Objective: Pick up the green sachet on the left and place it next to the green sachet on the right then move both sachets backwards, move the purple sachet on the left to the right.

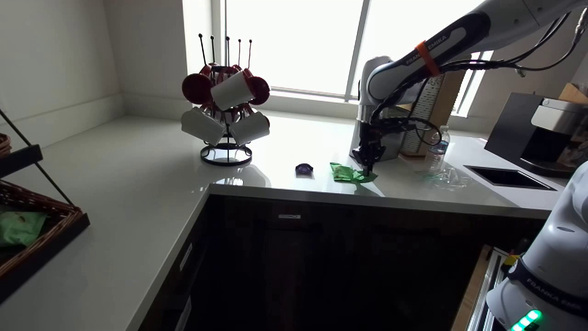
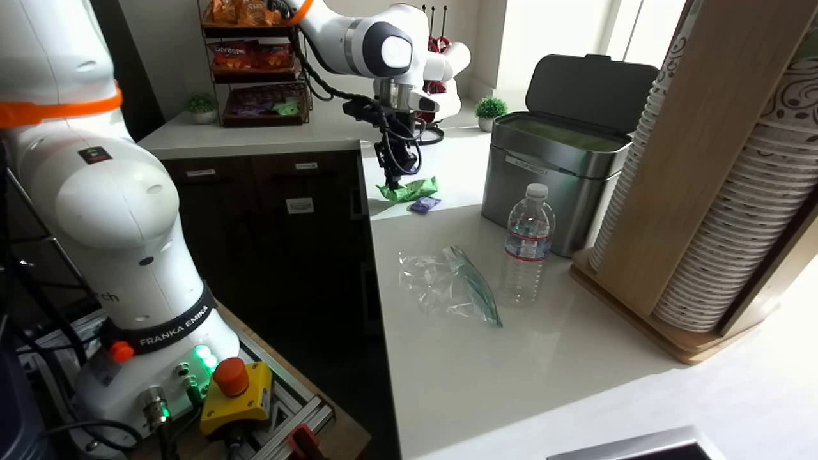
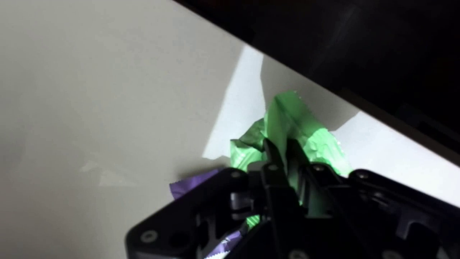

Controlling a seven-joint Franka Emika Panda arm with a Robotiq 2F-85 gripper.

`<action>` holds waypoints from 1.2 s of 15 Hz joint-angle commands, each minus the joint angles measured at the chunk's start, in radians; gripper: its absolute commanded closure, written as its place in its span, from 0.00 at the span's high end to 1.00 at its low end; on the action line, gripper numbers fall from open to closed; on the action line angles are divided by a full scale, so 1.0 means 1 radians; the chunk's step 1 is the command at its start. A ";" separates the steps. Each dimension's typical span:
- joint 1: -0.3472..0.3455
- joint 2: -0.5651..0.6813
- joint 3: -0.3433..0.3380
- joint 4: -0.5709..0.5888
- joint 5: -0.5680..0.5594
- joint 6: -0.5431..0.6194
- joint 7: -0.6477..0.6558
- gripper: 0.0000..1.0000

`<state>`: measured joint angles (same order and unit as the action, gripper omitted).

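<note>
- In an exterior view, the white arm [image 1: 510, 25] enters at the upper right, slopes down leftward and bends at the wrist, so the end effector [image 1: 366, 171] points straight down, right of centre. Its tip meets the green sachets [image 1: 341, 171], thin crinkled foil whose outlines run together. The purple sachet [image 1: 303, 169], small and dark, lies apart to their left on the glossy pale counter [image 1: 138, 174].
- In an exterior view, the arm [image 2: 383, 51] comes in along the top and the end effector [image 2: 393, 184] hangs upright onto creased green foil. A shiny purple sachet [image 2: 425, 204] lies just below that foil in the frame; whether it is the same one, I cannot tell. Lower down, a crumpled clear bag [image 2: 447, 281] lies beside a ribbed transparent bottle [image 2: 529, 239].
- In the wrist view, black fingers [image 3: 273, 158] reach up from the bottom edge, close together, pinching a fold of green sachet [image 3: 287, 111]. Purple foil shows at their left, partly covered.
</note>
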<state>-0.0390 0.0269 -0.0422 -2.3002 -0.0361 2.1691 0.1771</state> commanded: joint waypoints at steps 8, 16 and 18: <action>0.007 0.121 -0.015 0.104 -0.042 0.121 0.179 0.03; 0.024 0.234 -0.033 0.242 -0.050 0.213 0.232 0.03; 0.031 0.260 -0.040 0.278 -0.060 0.221 0.238 0.03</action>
<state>-0.0322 0.2341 -0.0621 -2.0834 -0.0621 2.3703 0.3743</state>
